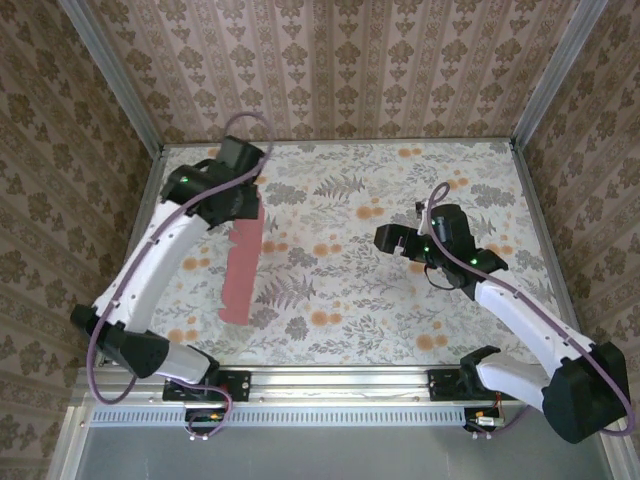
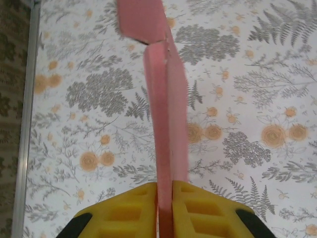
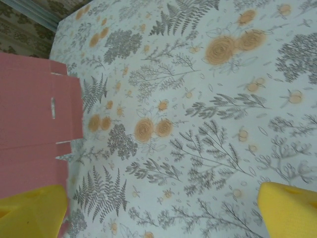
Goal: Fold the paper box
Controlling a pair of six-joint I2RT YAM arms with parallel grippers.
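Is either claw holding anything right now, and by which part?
The left claw pinches the flat salmon-pink cardboard mailer box by one end edge; the right claw is open, holding nothing.

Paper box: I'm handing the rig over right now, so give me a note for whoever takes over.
Left gripper: shut on the paper box, holding it on edge over the left side of the table.
Right gripper: open, empty, apart from the box, facing it from the right.
Done: box gripped by one edge. It looks flat, with no walls standing.
Left: all the folding, probably with the right gripper coming in to help.
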